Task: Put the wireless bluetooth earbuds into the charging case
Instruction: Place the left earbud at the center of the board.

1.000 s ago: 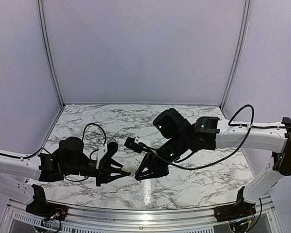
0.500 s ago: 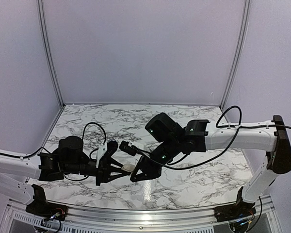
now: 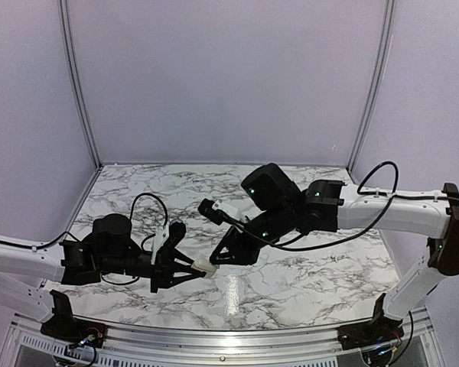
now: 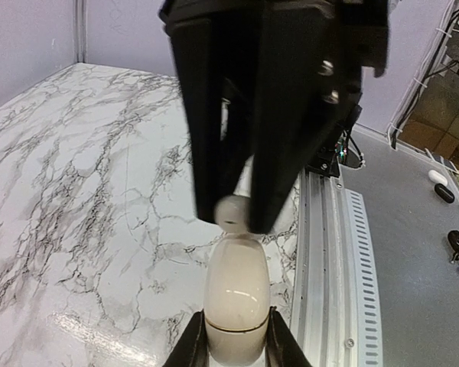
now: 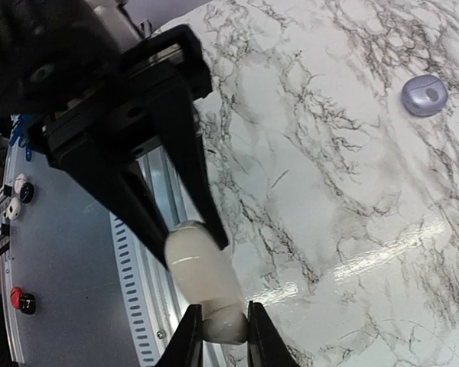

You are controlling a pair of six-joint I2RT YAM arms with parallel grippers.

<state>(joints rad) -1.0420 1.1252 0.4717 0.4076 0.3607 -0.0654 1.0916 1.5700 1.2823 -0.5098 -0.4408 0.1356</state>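
The white pill-shaped charging case (image 4: 237, 283) (image 5: 201, 264) (image 3: 204, 265) hangs well above the table near its front edge. It looks closed, with a seam near the end that my left gripper (image 4: 237, 317) (image 3: 199, 267) is shut on. My right gripper (image 5: 222, 310) (image 3: 213, 261) faces the left one, shut on a small pale, shiny rounded piece (image 5: 226, 327) (image 4: 232, 212), apparently one of the earbuds. That piece touches the case's far end. A second greyish earbud (image 5: 424, 95) lies on the marble, away from both grippers.
A metal rail (image 4: 329, 229) runs along the table's front edge just beside the case, with grey floor (image 4: 413, 252) and small loose items beyond it. The left arm's black cable (image 3: 141, 202) loops over the marble. Grey walls close in the back and sides.
The right arm swung left and low, then rose again; its fingertips now meet the case's far end instead of hanging below and to its right. The left arm and the case have stayed put.
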